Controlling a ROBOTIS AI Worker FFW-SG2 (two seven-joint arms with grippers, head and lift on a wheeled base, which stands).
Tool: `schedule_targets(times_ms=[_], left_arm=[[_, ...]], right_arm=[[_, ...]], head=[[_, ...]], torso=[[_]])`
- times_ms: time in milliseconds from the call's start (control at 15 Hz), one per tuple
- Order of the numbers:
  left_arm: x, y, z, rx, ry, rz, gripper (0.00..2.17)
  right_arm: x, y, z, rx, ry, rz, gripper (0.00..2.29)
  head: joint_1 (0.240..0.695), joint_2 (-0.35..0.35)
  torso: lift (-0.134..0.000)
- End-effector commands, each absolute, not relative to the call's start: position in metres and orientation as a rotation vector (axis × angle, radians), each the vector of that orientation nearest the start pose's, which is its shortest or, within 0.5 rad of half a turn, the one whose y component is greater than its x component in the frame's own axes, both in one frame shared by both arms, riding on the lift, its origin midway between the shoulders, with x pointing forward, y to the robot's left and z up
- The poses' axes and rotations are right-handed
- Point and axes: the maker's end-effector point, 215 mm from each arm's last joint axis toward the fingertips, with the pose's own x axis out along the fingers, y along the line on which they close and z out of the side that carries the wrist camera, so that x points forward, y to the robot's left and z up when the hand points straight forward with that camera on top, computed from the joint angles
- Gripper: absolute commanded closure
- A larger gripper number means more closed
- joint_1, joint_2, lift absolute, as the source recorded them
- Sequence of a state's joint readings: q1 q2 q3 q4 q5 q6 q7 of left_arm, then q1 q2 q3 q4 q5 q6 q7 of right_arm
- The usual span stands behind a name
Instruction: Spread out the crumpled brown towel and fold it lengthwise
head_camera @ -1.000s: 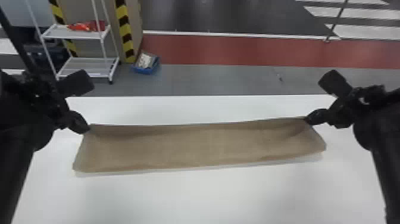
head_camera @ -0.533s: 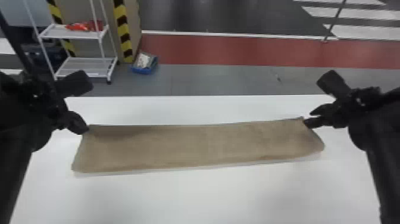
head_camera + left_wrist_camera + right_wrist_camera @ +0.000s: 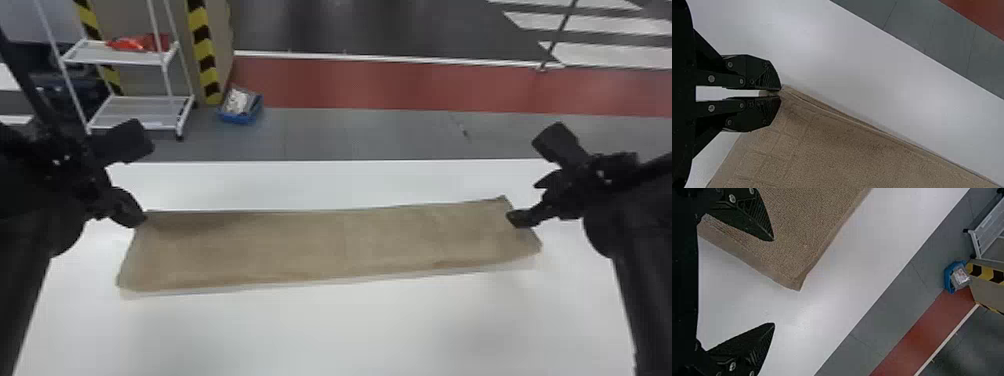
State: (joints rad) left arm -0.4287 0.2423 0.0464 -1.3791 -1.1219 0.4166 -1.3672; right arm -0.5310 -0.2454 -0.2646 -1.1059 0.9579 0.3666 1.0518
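My left hand (image 3: 779,93) pinches the towel (image 3: 325,245) at ten o'clock. I should draw the wide-open, empty right hand (image 3: 773,282) away from its two-o'clock corner after letting go.

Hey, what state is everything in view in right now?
Brown towel, folded into a long strip, lying on the table.
Left gripper, shut on the towel's far left corner.
Right gripper, open, near the towel's far right corner.
Blue bin, holding pale contents.
Cart, upright, red item on its upper shelf.
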Motion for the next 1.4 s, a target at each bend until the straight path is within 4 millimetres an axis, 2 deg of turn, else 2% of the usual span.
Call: schedule_targets(times_ms=[0,67,133,333,533,733,933,1133,1333], left_arm=[[0.579,0.348,-0.408,0.871,0.960,-0.667,0.48],[0.575,0.347,-0.414,0.868,0.964,-0.664,0.08],[0.573,0.346,-0.415,0.875,0.948,-0.652,0.01],[0.576,0.348,-0.397,0.892,0.889,-0.611,0.02],[0.571,0.366,-0.383,0.845,0.847,-0.565,0.02],[0.568,0.367,-0.365,0.669,0.737,-0.606,0.02],[0.561,0.371,-0.363,0.526,0.696,-0.613,0.02],[0.550,0.374,-0.374,0.415,0.697,-0.587,0.02],[0.535,0.381,-0.376,0.309,0.689,-0.566,0.02]], right_arm=[[0.619,-0.435,-0.417,-0.616,0.826,0.400,0.11],[0.617,-0.435,-0.418,-0.610,0.831,0.402,0.11],[0.616,-0.434,-0.419,-0.608,0.833,0.406,0.11],[0.613,-0.438,-0.419,-0.583,0.830,0.400,0.12],[0.611,-0.442,-0.409,-0.522,0.809,0.389,0.12],[0.602,-0.455,-0.400,-0.365,0.823,0.322,0.12],[0.592,-0.467,-0.399,-0.239,0.834,0.270,0.13],[0.589,-0.464,-0.401,-0.170,0.827,0.266,0.13],[0.585,-0.465,-0.399,-0.132,0.814,0.256,0.13]], head=[[0.695,-0.075],[0.695,-0.075],[0.695,-0.077],[0.695,-0.078],[0.695,-0.078],[0.695,-0.071],[0.695,-0.083],[0.695,-0.089],[0.695,-0.085]], torso=[[-0.124],[-0.124],[-0.124],[-0.124],[-0.124],[-0.124],[-0.124],[-0.124],[-0.124]])
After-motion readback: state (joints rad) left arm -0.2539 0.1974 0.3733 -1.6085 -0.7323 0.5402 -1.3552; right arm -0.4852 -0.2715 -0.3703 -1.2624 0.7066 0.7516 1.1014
